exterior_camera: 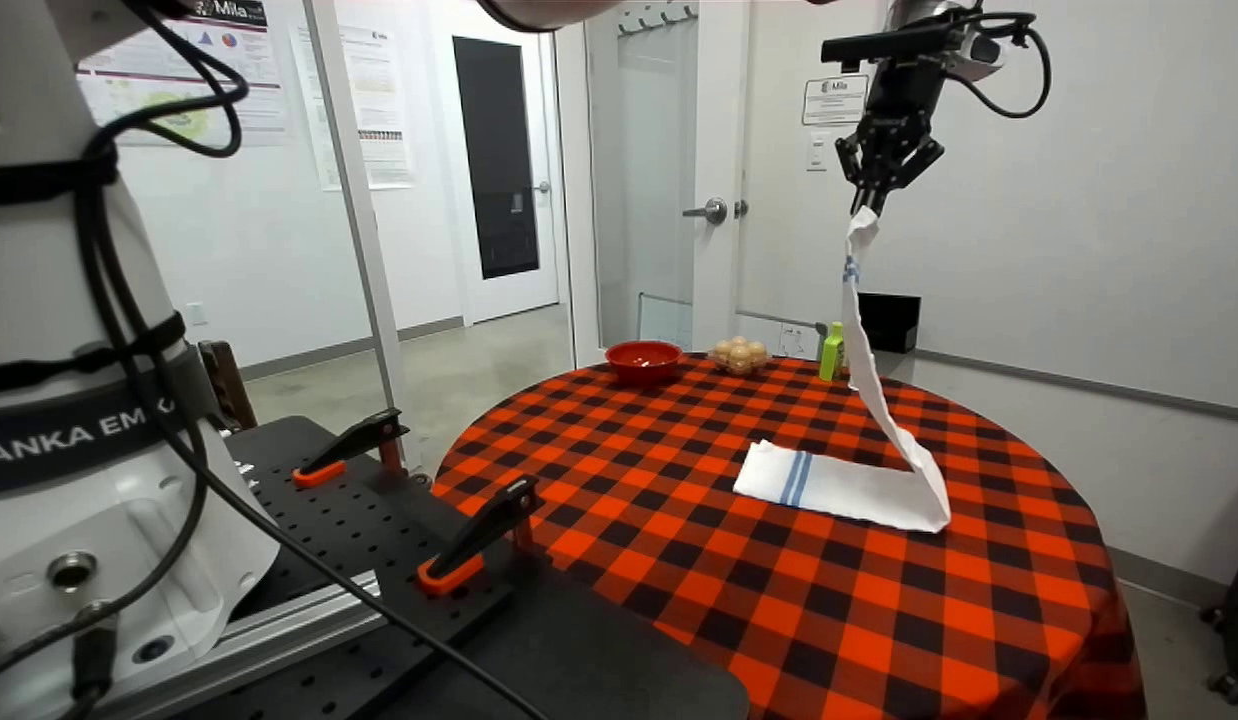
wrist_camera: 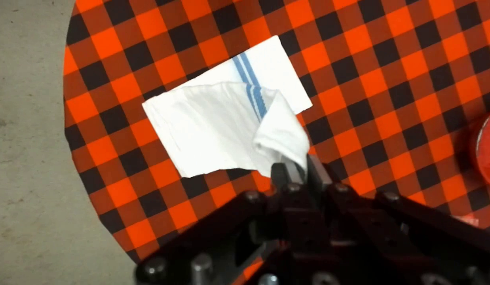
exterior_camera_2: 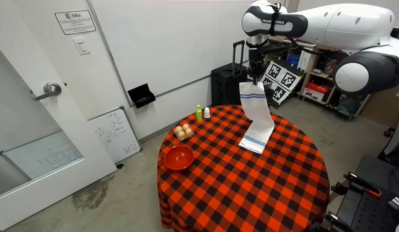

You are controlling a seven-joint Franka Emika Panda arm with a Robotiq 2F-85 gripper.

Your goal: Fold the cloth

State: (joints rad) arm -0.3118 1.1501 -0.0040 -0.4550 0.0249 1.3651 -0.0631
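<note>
The white cloth (exterior_camera: 839,490) with blue stripes lies partly on the red-and-black checkered table (exterior_camera_2: 251,187). Its other part rises in a long strip to my gripper (exterior_camera: 867,203), which hangs high above the tabletop, shut on the end of the cloth. In an exterior view the raised part of the cloth (exterior_camera_2: 256,106) shows blue stripes just under the fingertips, and a second striped end rests flat. From the wrist view, the held corner of the cloth (wrist_camera: 282,126) is bunched between the fingers (wrist_camera: 318,172), and the raised part overlaps the flat part below.
Near the table's edge stand a red bowl (exterior_camera_2: 179,157), a clear pack of eggs (exterior_camera_2: 183,131), a green bottle (exterior_camera_2: 199,113) and a small white bottle (exterior_camera_2: 207,112). Orange-tipped clamps (exterior_camera: 479,535) sit on the black robot bench (exterior_camera: 579,640).
</note>
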